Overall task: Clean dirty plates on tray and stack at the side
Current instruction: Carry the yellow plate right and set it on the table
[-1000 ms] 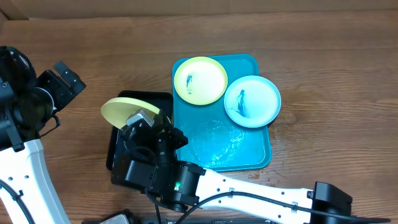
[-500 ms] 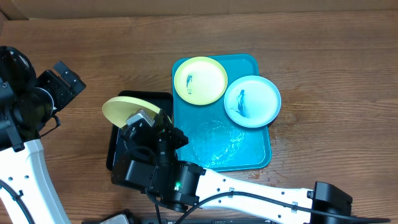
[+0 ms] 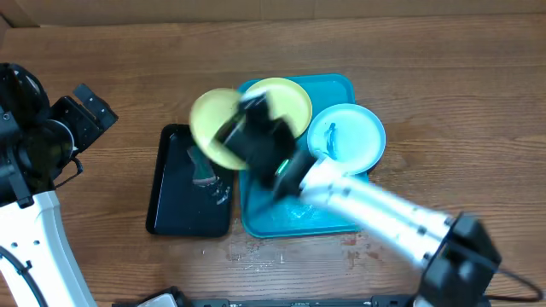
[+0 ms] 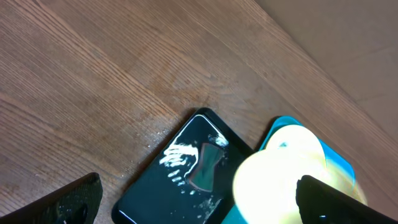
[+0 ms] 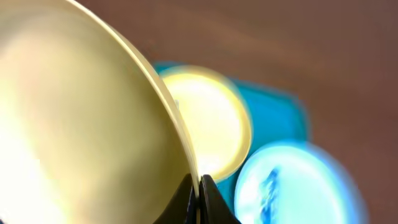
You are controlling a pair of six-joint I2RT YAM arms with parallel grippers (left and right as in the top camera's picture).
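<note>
right fingers [image 5: 214, 208] clamped on rim of tilted yellow plate [image 3: 212, 126], aloft over left edge of tray [image 3: 337, 85], beside black tray [image 3: 175, 200] | left fingers [image 4: 74, 199] apart, well left | plate face probably wiped, blur hides it | yellow-green plate [image 3: 294, 98] and blue plate [image 3: 345, 141] smeared, on tray

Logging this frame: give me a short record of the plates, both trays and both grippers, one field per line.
held plate: tilted, pale yellow face showing, above where the black tray meets the turquoise tray
right gripper: fingers pinched on the held plate's rim; arm blurred
left gripper: open, far left, holding nothing
yellow-green plate: on turquoise tray, partly hidden
light-blue plate: blue smear, overhangs the tray's right rim
black tray: wet streaks, small grey item inside
</note>
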